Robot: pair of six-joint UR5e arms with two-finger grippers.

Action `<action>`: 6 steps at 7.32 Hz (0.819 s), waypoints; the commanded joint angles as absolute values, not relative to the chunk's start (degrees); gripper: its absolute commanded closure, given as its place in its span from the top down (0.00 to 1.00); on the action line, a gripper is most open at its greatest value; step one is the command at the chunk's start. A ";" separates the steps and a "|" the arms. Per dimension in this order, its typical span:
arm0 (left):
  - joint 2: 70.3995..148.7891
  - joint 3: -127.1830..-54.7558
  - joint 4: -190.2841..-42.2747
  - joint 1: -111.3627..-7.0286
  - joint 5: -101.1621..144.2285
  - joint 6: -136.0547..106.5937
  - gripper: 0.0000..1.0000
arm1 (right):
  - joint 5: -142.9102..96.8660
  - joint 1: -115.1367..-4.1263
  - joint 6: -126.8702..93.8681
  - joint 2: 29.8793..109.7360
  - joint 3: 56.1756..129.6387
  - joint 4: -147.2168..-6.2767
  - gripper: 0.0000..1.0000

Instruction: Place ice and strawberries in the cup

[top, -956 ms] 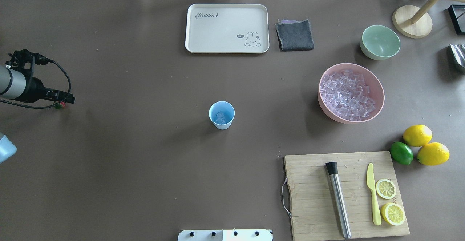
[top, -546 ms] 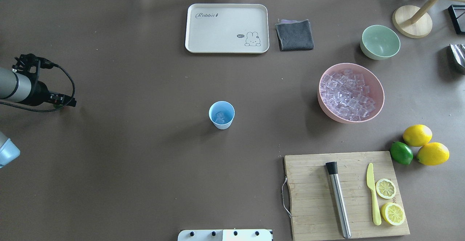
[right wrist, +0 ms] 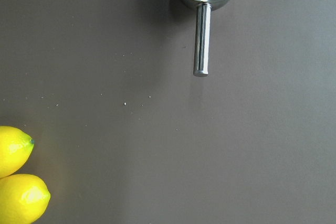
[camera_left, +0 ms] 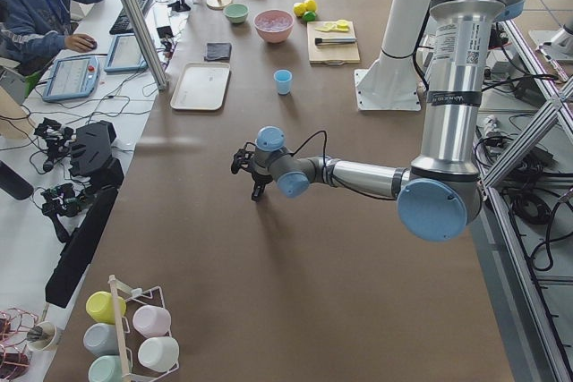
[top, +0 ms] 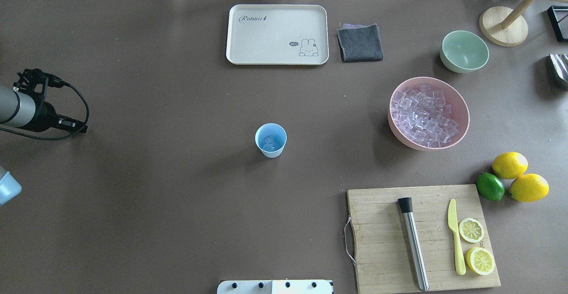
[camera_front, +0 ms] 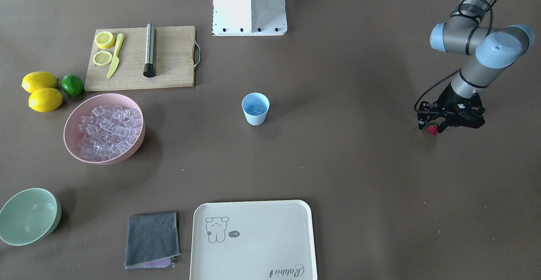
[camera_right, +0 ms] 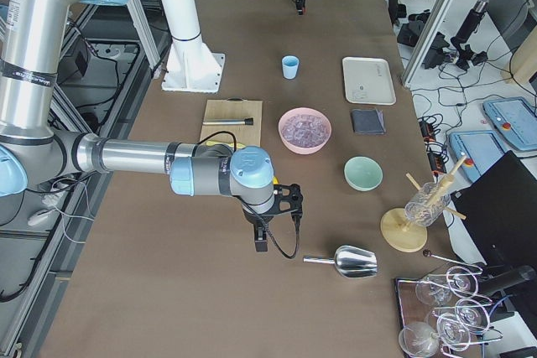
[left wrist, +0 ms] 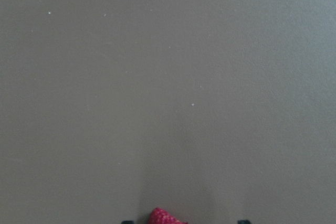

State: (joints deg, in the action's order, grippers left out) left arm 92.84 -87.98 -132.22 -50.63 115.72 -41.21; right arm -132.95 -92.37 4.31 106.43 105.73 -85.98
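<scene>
Closing in on the strawberry is what the left arm has done over the last second. A second ago the overhead view showed a speck of red and green at the edge of the black wrist hardware; now that hardware covers the berry completely. Nothing else on the tabletop has moved. The strawberry lies at the far left of the tabletop, well apart from the cup. The cup stands alone in the middle with a few cubes of ice already inside it. The main pile of ice fills the pink bowl off to the right. From this I judge that the ice part of the task is at least begun and that picking up the berry is the step in hand, with the carry to the cup not yet started. The left jaws point down at the berry and stand open. In the left wrist view two dark tips show at the bottom edge, and the red berry sits between them, apart from both. They straddle it rather than grip it. The right arm hangs near the metal scoop at the right end. Whether the right jaws are open or closed I cannot tell, since only the side camera shows them.
</scene>
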 commanded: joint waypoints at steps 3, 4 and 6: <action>94.47 -92.97 -132.36 -51.33 122.66 -42.62 0.00 | -132.98 -92.37 4.22 106.52 105.73 -86.04 1.00; 97.09 -94.03 -132.45 -50.81 123.13 -48.63 0.00 | -132.98 -92.37 4.22 106.44 105.73 -86.04 1.00; 106.48 -93.87 -136.21 -43.64 122.96 -66.27 0.00 | -134.20 -92.37 4.04 106.26 105.73 -86.22 1.00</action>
State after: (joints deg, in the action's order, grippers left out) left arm 101.11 -93.71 -133.99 -47.99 122.83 -55.92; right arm -133.32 -92.37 4.14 106.40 105.76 -86.12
